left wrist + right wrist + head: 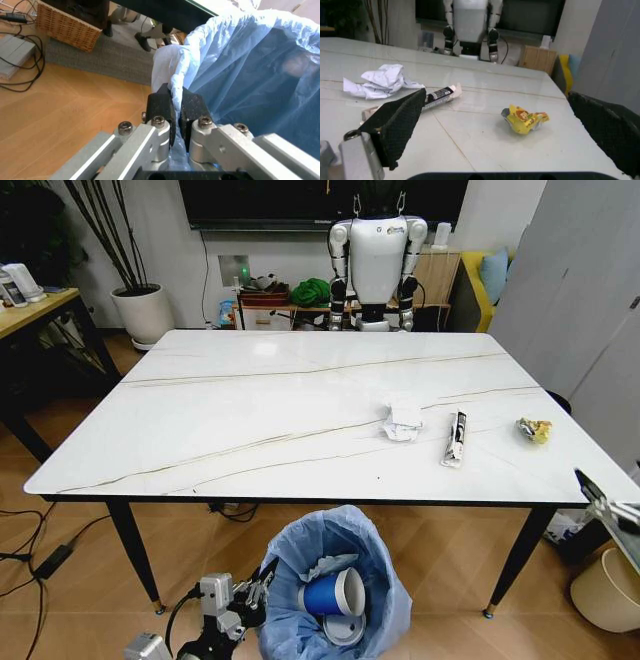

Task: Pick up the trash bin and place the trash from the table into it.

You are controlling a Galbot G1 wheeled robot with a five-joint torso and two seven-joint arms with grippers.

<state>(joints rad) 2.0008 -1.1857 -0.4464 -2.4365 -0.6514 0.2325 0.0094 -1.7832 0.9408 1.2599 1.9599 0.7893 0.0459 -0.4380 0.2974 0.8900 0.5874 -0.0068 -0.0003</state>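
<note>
Trash bin (335, 590), a small round one lined with a crinkly translucent blue plastic bag, stands on the wooden floor just in front of the near edge of the large white marble-look table (250, 410) in the head view; a blue paper cup with a white inside (335, 592) lies in it, and the left gripper (262, 577) is at its rim on the robot's left. On the tabletop lie a crumpled white paper wad (402, 421), a long black-and-white tube (455, 438) just beside it and a crumpled yellow wrapper (534, 430) near the right edge, with the right gripper (598, 498) low at the table's near right corner. Left wrist view: the black fingers (161, 105) are pinched narrowly on the bin's bagged rim (176, 80). Right wrist view: the right gripper's black pads (400, 123) stand wide apart with nothing between them, above the tabletop (470, 150), facing the yellow wrapper (525, 118), with the tube (437, 95) and paper wad (380, 80) beyond
</note>
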